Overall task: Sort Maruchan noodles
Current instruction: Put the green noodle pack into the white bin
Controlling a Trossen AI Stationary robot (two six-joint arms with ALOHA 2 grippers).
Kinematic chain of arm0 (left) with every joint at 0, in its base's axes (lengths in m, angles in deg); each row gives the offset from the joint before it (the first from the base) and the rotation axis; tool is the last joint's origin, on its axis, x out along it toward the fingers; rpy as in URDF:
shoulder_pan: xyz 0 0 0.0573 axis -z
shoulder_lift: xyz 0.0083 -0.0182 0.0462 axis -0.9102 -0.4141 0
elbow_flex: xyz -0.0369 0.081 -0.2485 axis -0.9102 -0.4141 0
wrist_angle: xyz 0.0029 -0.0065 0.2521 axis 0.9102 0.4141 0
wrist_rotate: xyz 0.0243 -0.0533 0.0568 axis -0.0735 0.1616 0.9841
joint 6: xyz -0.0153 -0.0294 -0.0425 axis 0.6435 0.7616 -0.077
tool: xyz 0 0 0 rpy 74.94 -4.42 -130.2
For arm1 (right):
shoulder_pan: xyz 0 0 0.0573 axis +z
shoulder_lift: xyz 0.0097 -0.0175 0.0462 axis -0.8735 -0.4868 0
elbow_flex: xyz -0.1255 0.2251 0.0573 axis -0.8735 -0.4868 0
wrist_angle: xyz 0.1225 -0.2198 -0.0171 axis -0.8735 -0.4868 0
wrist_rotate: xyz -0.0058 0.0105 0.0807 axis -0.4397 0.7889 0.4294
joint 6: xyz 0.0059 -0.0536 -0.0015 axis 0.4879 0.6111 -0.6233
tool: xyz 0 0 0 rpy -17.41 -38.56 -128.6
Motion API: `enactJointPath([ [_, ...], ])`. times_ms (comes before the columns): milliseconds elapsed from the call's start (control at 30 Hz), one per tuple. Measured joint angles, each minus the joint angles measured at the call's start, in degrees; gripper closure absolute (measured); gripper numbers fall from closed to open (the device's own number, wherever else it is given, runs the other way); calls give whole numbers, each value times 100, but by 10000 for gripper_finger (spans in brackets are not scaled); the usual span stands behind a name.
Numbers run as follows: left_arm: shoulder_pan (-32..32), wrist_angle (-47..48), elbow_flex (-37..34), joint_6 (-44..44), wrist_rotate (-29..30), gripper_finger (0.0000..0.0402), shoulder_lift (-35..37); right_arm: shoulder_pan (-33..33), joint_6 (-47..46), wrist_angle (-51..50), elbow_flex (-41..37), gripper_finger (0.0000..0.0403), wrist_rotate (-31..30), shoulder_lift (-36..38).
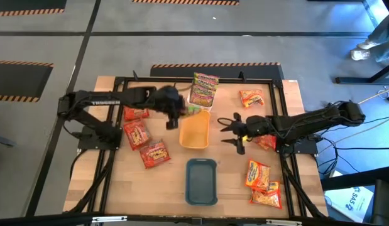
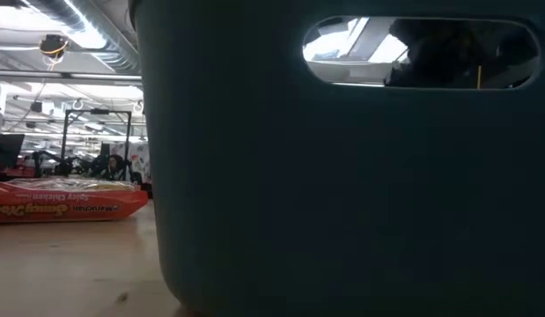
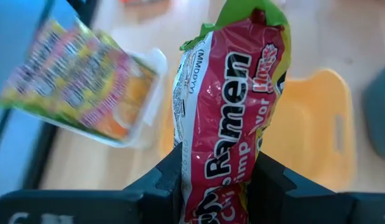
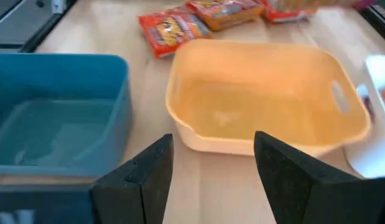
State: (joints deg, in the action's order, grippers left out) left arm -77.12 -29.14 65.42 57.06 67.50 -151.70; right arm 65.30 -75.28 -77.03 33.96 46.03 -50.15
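The wooden table carries three trays in a line down its middle. The teal tray sits nearest the front edge and fills most of the low view. The orange tray lies just behind it, and both stand with nothing in them in the right wrist view. The white tray is farthest back, with green-pink packets piled in it.

The left arm reaches across from its side. The left gripper hangs at the far left corner of the orange tray, close to the white one. Its jaws are clamped on a green-pink packet, which stands on end between the fingers.

The right gripper hovers just beside the orange tray's right edge, with jaws apart and nothing between them.

Remaining Maruchan noodles are spread over the table. Three red packets lie on the left side; the nearest shows in the low view. One orange packet lies at the back right. A group of orange packets lies at the front right.
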Motion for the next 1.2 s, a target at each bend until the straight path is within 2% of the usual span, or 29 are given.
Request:
enactJointPath([
  [267, -1005, -21, 1039, -1133, -668, 289, -929, -151, -321, -34, -311, 198, -21, 43],
  [500, -1671, 272, 2324, -1857, -1840, 289, -2201, -147, -732, -240, -349, 198, -98, 40],
  [600, -1857, 492, 2765, -2143, -2068, 289, -2708, -147, -772, -347, -349, 198, -322, 40],
  [767, -2050, 972, 3235, -2425, -2206, 289, -3377, -149, -870, -499, -349, 198, -525, 38],
  [1000, -2086, 1344, 3262, -2655, -2197, 288, -3800, -147, -907, -593, -349, 198, -681, 33],
  [1200, -2009, 1545, 3263, -2810, -1825, 288, -4039, -147, -908, -592, -349, 198, -1029, 31],
])
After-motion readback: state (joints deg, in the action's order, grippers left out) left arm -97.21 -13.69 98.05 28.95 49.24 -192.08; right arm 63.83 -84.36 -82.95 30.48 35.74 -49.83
